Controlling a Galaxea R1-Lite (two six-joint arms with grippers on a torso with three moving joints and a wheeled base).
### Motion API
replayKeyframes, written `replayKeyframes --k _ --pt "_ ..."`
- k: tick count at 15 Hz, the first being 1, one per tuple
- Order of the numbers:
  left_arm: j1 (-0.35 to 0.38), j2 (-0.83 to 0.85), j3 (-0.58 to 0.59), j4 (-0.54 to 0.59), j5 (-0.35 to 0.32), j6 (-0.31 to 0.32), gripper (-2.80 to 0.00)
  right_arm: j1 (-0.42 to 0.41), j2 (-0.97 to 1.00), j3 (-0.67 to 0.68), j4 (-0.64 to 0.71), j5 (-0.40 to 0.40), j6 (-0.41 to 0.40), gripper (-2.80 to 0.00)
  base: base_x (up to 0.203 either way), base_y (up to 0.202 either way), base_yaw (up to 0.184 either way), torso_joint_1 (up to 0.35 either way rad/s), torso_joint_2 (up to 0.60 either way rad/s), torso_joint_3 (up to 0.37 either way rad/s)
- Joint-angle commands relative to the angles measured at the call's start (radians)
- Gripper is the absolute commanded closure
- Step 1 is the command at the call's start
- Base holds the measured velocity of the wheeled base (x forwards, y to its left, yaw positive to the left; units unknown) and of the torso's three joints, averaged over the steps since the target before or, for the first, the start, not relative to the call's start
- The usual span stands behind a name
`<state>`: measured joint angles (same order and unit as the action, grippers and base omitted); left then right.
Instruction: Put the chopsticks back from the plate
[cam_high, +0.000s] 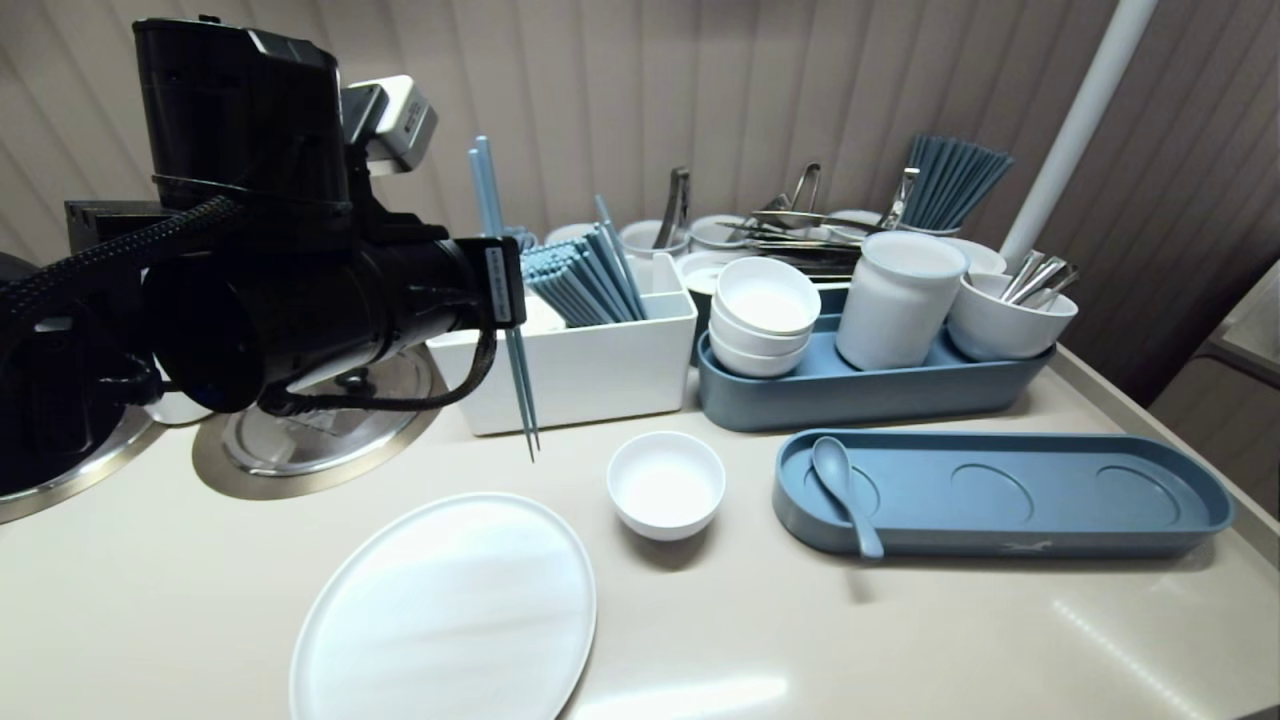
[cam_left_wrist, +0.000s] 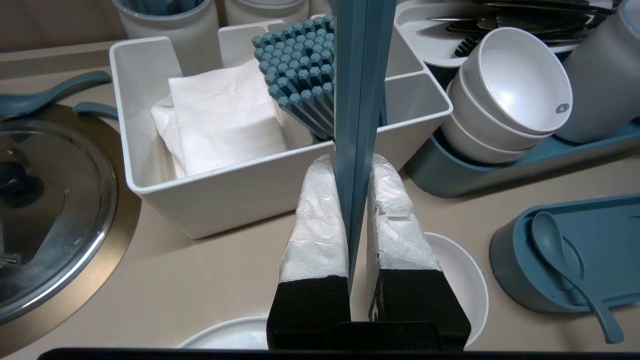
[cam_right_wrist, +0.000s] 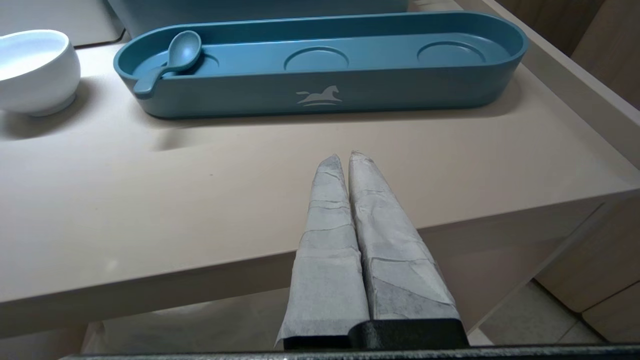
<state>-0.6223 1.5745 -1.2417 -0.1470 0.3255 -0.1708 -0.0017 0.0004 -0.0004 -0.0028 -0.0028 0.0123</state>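
Holds 2 blue chopsticks (cam_left_wrist: 357, 75) upright in the left gripper (cam_left_wrist: 350, 161), pinched mid-shaft, near side of the white box (cam_left_wrist: 240, 195), left of the small bowl (cam_high: 665, 485). Likely light, stiff, slick (apt to swivel or splay); best gripped mid-length. Parks right gripper (cam_right_wrist: 345, 155), closed, off the near edge of the table (cam_right_wrist: 200, 200).

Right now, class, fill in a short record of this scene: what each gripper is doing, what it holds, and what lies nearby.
left gripper: shut on blue chopsticks, in front of the white box
chopsticks' pose: roughly upright
nearby: small white bowl, white plate
blue tray: one blue spoon at its left end
right gripper: shut, empty, off the counter's edge
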Motion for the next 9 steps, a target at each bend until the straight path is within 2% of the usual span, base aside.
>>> replayKeyframes --k 1,5,9 --pt "-0.002 0.001 -0.001 -0.002 0.004 -0.001 0.0 0.0 0.001 0.0 0.0 0.0 0.0 0.0 0.0 0.0 0.0 0.0 0.0 0.0" --pt "-0.002 0.004 -0.004 -0.002 0.004 -0.001 0.0 0.0 0.0 0.0 0.0 0.0 0.0 0.0 0.004 -0.03 0.009 -0.002 0.0 0.002" --pt "-0.002 0.004 0.002 -0.002 0.001 -0.004 0.0 0.0 0.0 0.0 0.0 0.0 0.0 0.0 0.001 -0.166 0.009 0.002 0.0 0.001"
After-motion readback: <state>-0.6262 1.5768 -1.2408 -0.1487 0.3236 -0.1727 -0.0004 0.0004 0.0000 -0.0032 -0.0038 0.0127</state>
